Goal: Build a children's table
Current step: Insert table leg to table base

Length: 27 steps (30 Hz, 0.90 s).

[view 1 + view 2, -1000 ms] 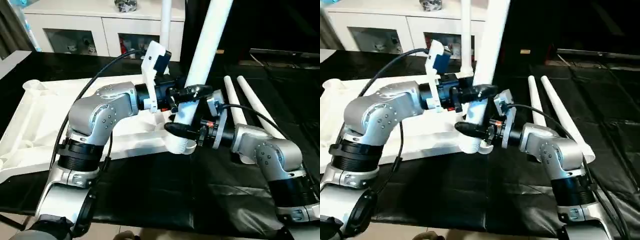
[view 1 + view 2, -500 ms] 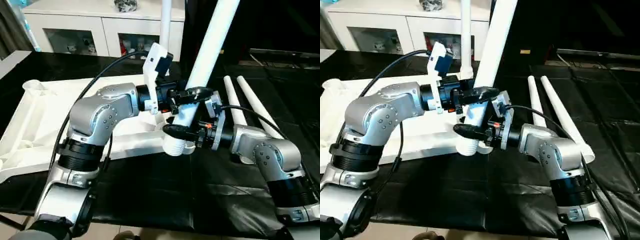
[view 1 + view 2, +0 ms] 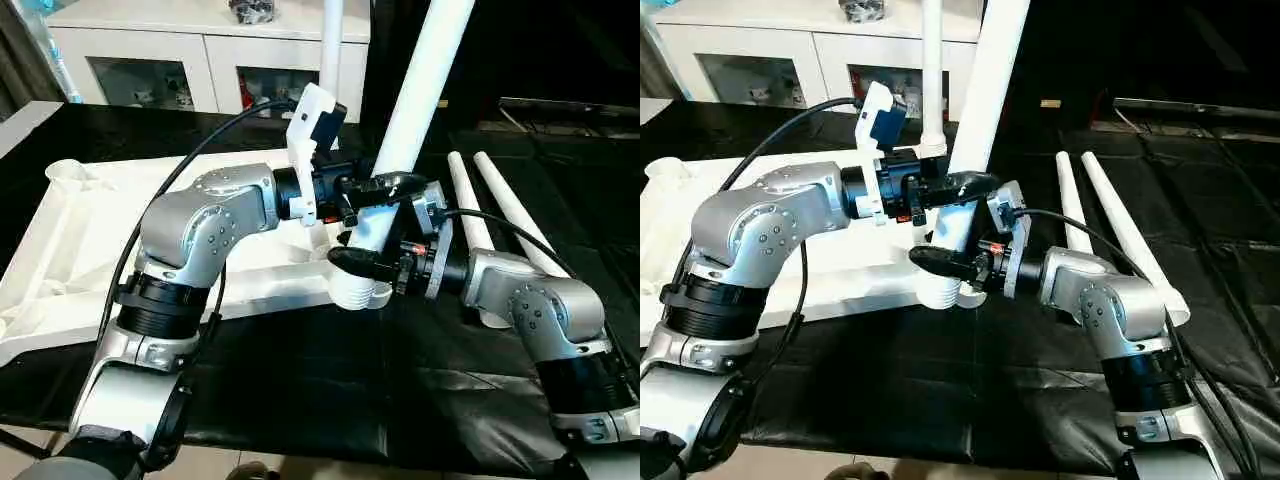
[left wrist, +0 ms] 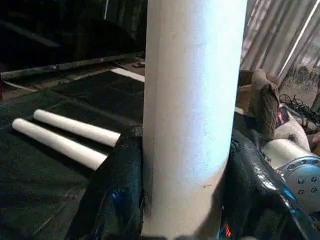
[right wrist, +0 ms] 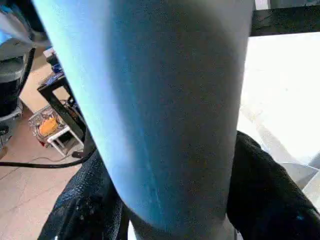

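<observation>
Left gripper (image 3: 378,187) clasps the leaning table leg (image 3: 412,98) half-open; right gripper (image 3: 362,262), at 6 o'clock from it, brackets the leg's foot above the corner socket (image 3: 358,291) of the tabletop (image 3: 70,250), its grip unclear. Risk: the tilted leg may jam in the socket or slip sideways.

White leg (image 3: 415,90) is held tilted above tabletop's (image 3: 70,250) corner socket (image 3: 358,290).

The two eye views look down from the robot's head, a little apart, and share the same scene. Each wrist view looks along its own jaws, very close to the white leg (image 4: 192,115) between them.
</observation>
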### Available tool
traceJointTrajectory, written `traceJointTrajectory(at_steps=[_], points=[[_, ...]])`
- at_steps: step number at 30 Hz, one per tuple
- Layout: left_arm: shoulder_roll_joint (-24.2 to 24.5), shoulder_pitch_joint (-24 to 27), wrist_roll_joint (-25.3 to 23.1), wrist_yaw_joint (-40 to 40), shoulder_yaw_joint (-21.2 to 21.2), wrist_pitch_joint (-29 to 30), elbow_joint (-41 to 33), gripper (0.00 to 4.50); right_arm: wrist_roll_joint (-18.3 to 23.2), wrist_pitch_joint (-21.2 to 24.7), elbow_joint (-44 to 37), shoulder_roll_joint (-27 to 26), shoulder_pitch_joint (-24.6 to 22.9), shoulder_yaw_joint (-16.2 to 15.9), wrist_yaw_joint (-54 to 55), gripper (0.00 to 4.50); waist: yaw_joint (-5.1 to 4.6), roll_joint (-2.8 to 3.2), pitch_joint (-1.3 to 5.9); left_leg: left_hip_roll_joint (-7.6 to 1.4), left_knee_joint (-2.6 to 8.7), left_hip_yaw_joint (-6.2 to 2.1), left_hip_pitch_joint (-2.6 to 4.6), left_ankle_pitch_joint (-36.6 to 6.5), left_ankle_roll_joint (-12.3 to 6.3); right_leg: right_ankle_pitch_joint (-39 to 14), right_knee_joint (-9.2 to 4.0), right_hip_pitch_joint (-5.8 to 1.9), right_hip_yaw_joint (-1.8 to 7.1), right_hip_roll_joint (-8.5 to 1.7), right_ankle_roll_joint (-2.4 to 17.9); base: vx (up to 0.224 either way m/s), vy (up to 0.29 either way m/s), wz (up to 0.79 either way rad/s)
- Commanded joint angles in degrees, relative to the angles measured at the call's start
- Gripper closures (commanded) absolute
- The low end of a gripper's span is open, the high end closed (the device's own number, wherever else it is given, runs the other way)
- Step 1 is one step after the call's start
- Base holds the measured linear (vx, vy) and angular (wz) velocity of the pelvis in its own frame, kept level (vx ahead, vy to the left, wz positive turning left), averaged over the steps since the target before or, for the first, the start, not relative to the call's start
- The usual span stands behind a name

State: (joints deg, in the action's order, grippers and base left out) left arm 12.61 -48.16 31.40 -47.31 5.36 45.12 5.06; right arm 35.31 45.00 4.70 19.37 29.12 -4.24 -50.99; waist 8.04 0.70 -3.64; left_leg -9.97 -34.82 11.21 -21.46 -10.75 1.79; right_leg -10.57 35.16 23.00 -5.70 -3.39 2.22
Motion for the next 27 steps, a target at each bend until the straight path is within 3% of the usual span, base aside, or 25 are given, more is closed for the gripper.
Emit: traceJointTrajectory(at_steps=[1,11,12,17,27], points=[[0.23,-1.66,0.14,-0.68,-0.38,-0.65,-0.29,2.65,-0.24,0.92,-0.13,0.81,0.15,0.52,0.34,1.64,-0.22,-0.85,4.92,-3.25,3.01,-1.73,0.52,-1.83,-2.58,-10.30,-4.01,-3.64,3.75,-5.57,7.15,0.000,0.000,0.00],[0.28,-2.07,0.23,-0.96,-0.50,-0.66,0.17,2.65,0.03,1.08,-0.44,0.84,-0.05,0.54,0.01,1.64,-0.21,-0.79,4.92,-3.27,3.02,-1.74,0.59,-2.10,-2.46,-10.31,-4.00,-3.64,3.73,-5.54,7.36,0.000,0.000,0.00],[0.31,-2.07,0.31,-1.03,-0.47,-0.64,0.13,2.65,0.07,1.08,-0.39,0.79,-0.03,0.61,0.02,1.92,-0.20,-0.76,4.94,-3.25,3.00,-1.74,0.54,-1.97,-2.48,-10.16,-3.98,-3.68,3.73,-5.57,7.39,0.000,0.000,0.00],[0.21,-2.06,0.67,-1.23,-0.42,-0.41,-0.09,2.65,-0.13,0.53,0.36,0.41,0.11,0.91,0.18,2.31,-0.21,-0.75,4.92,-3.31,3.01,-1.76,0.62,-2.15,-2.49,-10.20,-3.98,-3.61,3.73,-5.55,7.47,0.000,0.000,0.00],[-0.47,-2.16,2.38,-0.98,-1.05,1.48,-1.19,2.66,-0.46,-0.53,0.87,-0.59,0.00,1.79,1.71,2.48,-0.20,-0.59,4.93,-3.28,2.97,-1.74,0.62,-2.48,-2.20,-10.28,-4.02,-3.61,3.74,-5.55,7.53,0.000,0.000,0.00]])
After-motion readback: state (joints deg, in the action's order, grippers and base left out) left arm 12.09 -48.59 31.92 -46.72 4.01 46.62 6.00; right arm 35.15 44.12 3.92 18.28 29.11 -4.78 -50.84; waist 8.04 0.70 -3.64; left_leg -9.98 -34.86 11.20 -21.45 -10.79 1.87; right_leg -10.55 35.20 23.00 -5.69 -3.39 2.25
